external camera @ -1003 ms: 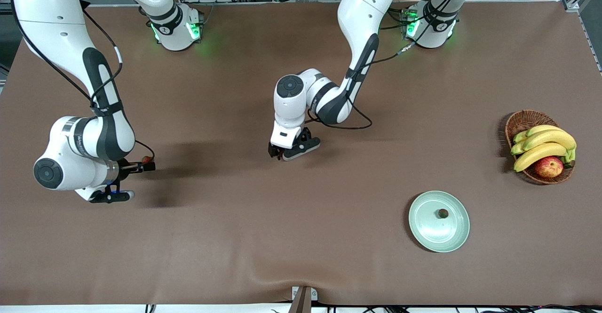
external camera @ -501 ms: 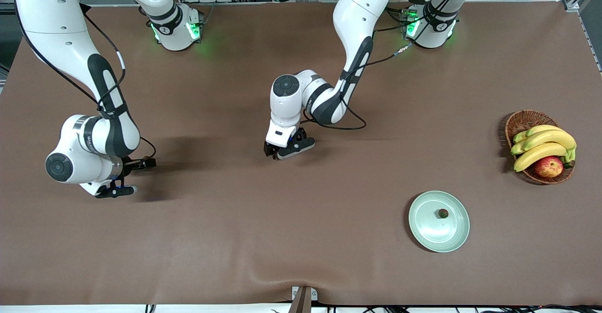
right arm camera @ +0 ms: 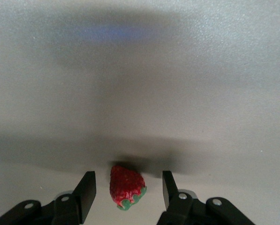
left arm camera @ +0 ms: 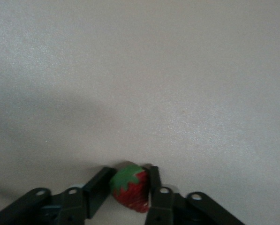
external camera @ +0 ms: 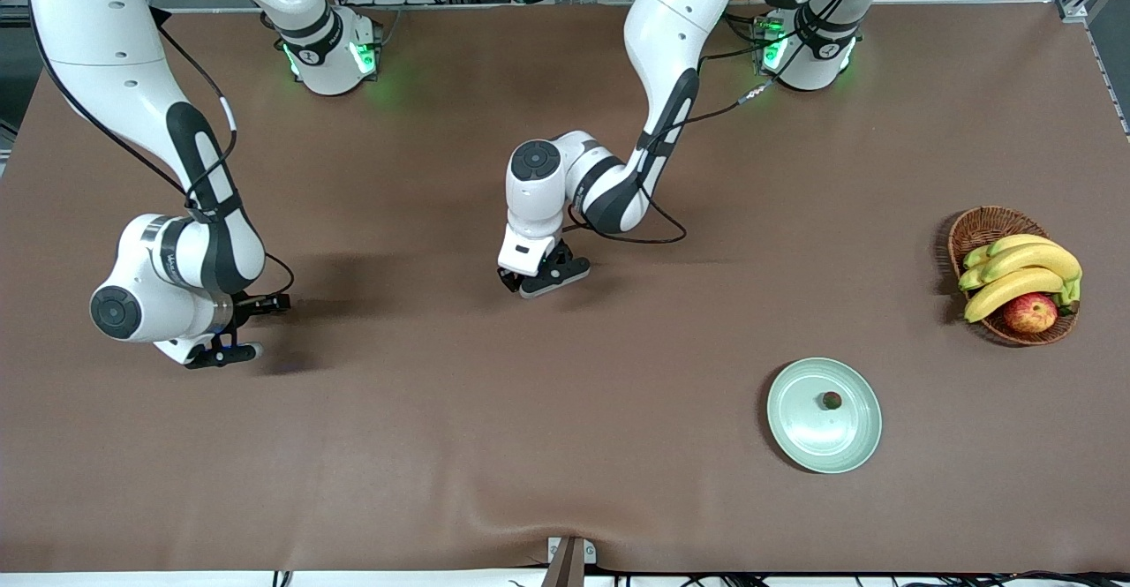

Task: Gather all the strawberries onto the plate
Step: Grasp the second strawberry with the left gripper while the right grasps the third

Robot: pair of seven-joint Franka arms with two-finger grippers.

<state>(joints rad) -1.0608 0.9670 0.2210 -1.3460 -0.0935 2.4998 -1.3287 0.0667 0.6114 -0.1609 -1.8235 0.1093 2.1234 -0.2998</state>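
Left gripper (left arm camera: 130, 190) clenched on a small red, green-capped strawberry (left arm camera: 129, 186); right gripper (right arm camera: 128, 190), unclenched, straddles another red strawberry (right arm camera: 125, 186).

The left gripper (left arm camera: 129, 187) is held low over the table's middle, fingers clamped on a strawberry (left arm camera: 129, 190). The right gripper (right arm camera: 129, 190) is lowered with fingers parted around, not touching, another strawberry (right arm camera: 125, 186).

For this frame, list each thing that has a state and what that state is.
Left gripper: shut on a strawberry, low at the table's middle.
Right gripper: open, fingers either side of a strawberry lying on the table.
Plate: holds one strawberry.
Basket: holds bananas and an apple.
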